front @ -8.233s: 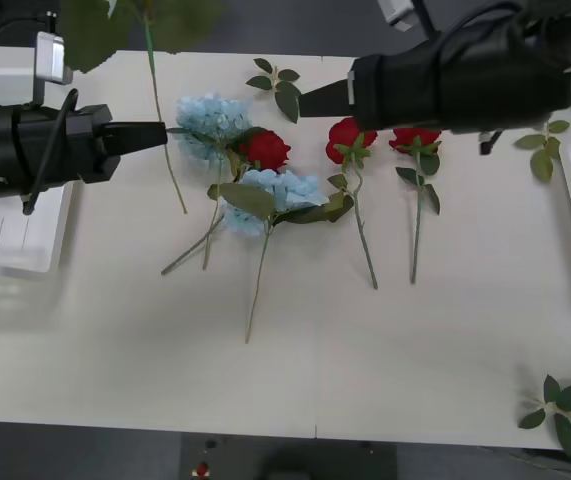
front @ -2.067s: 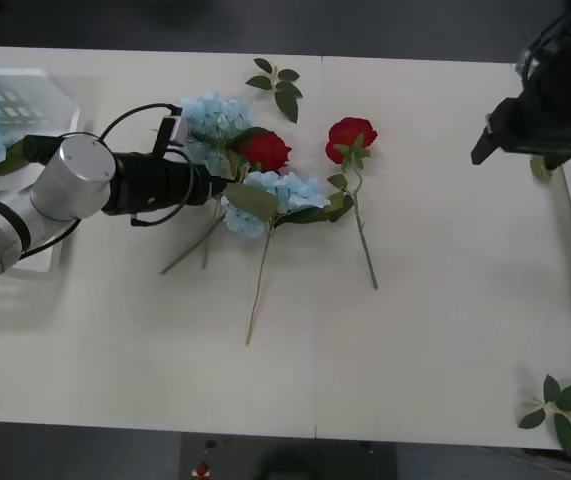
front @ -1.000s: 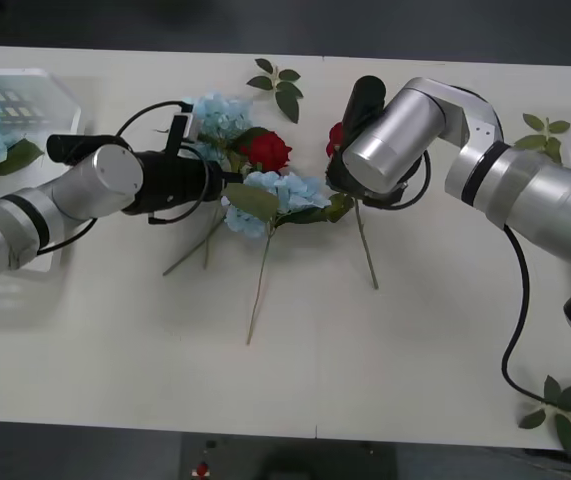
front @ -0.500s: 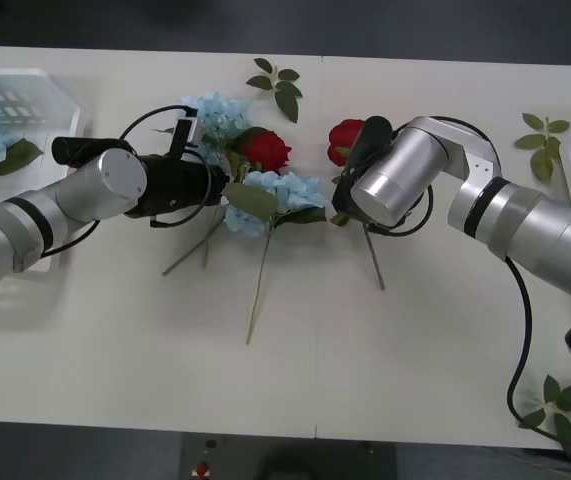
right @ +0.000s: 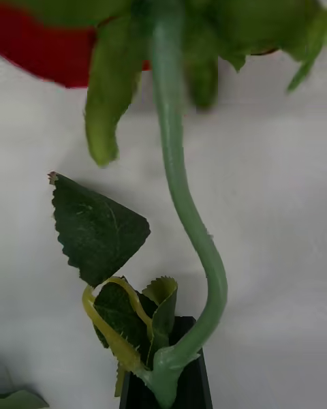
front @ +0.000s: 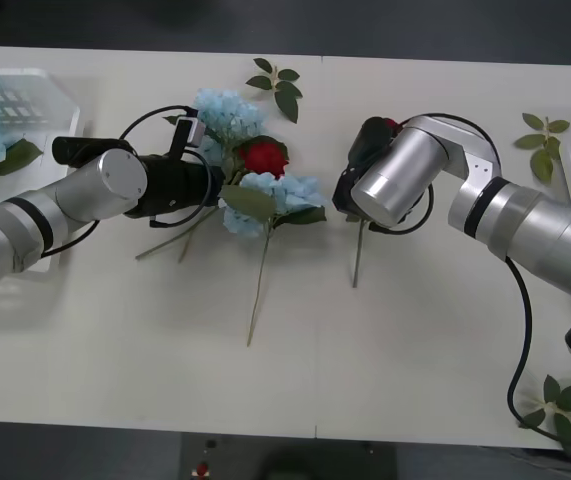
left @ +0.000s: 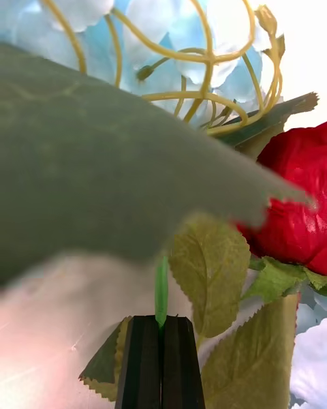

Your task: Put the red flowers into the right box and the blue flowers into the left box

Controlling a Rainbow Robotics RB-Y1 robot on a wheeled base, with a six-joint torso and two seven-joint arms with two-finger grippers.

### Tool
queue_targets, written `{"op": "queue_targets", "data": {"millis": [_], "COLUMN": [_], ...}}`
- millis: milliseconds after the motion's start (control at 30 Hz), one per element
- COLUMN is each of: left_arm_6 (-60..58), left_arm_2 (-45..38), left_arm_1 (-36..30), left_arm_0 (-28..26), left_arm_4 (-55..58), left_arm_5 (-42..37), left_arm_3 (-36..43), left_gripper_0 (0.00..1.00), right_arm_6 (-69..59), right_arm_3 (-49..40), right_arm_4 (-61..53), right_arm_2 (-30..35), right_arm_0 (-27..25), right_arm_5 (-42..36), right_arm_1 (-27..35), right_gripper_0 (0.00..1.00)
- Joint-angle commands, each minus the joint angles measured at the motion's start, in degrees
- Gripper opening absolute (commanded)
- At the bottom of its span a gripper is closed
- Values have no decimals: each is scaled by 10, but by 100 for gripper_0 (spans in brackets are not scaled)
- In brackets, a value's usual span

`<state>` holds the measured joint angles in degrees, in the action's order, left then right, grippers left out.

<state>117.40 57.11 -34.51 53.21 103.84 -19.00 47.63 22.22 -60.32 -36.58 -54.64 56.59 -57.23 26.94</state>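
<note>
Two flowers are held now: a blue flower (front: 227,112) at mid table (front: 295,340), its stem pinched by left gripper (front: 213,183) w/ fingers (left: 161,361) clenched, and a red flower (right: 48,48) by right gripper (front: 348,190), fingers clamped on stem. Left box (front: 45,95) at table's far left has one blue cluster.

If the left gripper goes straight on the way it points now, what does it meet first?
The left gripper, shut on a thin green stem, points toward the table's middle. It would probably meet the red rose and lower blue cluster first; depth is unclear.
</note>
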Motion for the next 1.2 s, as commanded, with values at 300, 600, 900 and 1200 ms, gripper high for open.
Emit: {"op": "queue_targets", "data": {"millis": [300,600,900,1200], "left_arm_6": [-28,-15,2,31], "left_arm_2": [-28,-113,-206,-378], "left_arm_1": [-20,-70,-172,-267], "left_arm_0": [-4,-5,-12,-110], "left_arm_4": [6,5,7,7], "left_arm_5": [-48,-159,-295,-387], "left_arm_3": [8,18,36,100], "left_gripper_0": [0,0,0,0], "right_arm_6": [12,33,143,303], "right_arm_3": [-98,-212,-286,-249], "right_arm_4": [-50,-184,-312,-390], "right_arm_2": [8,9,9,9], "right_arm_0": [52,113,143,142], "right_arm_5": [-19,-64,-86,-150], "right_arm_1": [93,223,368,471], "right_gripper_0": [0,0,0,0]}}
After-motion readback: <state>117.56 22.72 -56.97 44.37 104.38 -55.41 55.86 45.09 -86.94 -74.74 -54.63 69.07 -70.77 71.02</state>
